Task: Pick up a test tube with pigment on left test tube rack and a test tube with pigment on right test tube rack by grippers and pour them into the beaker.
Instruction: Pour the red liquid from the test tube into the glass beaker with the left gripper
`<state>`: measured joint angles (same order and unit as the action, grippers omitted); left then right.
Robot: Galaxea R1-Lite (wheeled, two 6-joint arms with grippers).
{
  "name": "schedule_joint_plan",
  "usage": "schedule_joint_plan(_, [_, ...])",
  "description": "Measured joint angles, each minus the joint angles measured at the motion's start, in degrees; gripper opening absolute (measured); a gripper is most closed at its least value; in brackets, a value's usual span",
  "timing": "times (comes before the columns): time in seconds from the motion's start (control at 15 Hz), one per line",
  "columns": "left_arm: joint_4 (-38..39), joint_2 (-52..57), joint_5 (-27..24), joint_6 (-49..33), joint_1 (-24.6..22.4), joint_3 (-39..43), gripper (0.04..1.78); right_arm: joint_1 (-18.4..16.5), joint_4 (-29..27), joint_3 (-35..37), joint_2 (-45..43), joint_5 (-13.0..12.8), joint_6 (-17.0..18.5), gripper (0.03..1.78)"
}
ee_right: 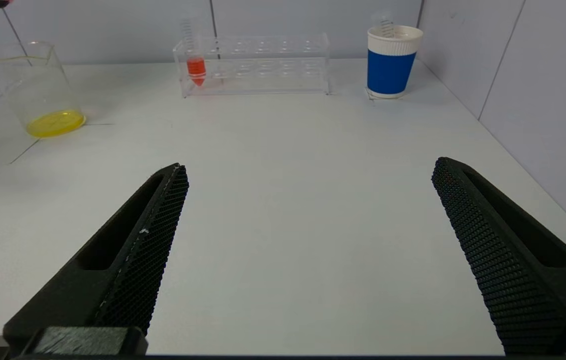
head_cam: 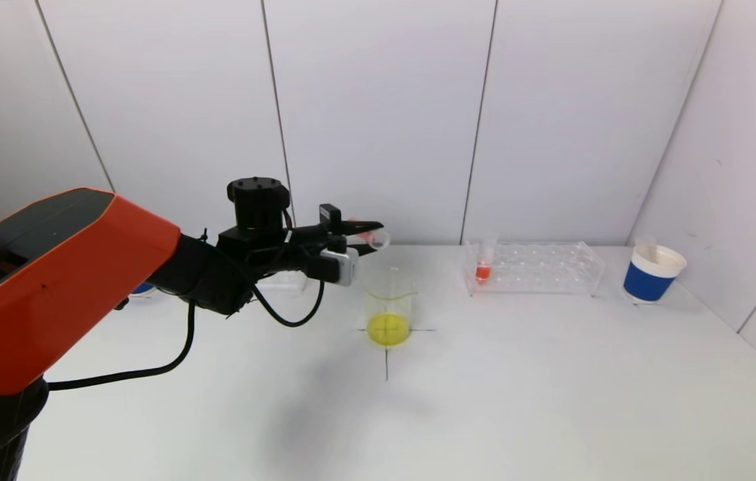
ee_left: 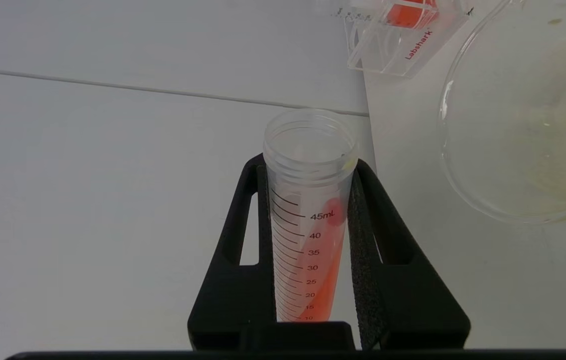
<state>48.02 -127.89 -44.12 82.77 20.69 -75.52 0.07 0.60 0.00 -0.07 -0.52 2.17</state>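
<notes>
My left hand (head_cam: 367, 237) is clamped on a graduated test tube (ee_left: 308, 215), both pads pressed against its sides just below the open mouth. The tube lies tipped nearly level, with a streak of orange pigment (ee_left: 327, 270) running along its inner wall toward the mouth. The beaker (head_cam: 389, 308) stands just below and slightly ahead of this hand, on a cross drawn on the tabletop (head_cam: 518, 387), with yellow liquid (head_cam: 388, 329) pooled in its bottom. Beyond the hand, on its far side, the right test tube rack (head_cam: 533, 268) holds one upright tube of orange pigment (head_cam: 483, 267) at its near end. My right hand (ee_right: 308, 250) hovers low over bare tabletop, fingers spread wide with nothing between them; a blue-and-white paper cup (ee_right: 392, 61) stands well ahead of it.
</notes>
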Motion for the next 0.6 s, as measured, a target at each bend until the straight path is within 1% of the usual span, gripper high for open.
schedule_joint_plan(0.6, [1.23, -0.35, -0.26, 3.17, 0.09, -0.16, 0.44, 0.0, 0.0, 0.0, 0.0, 0.0, 0.02, 1.77])
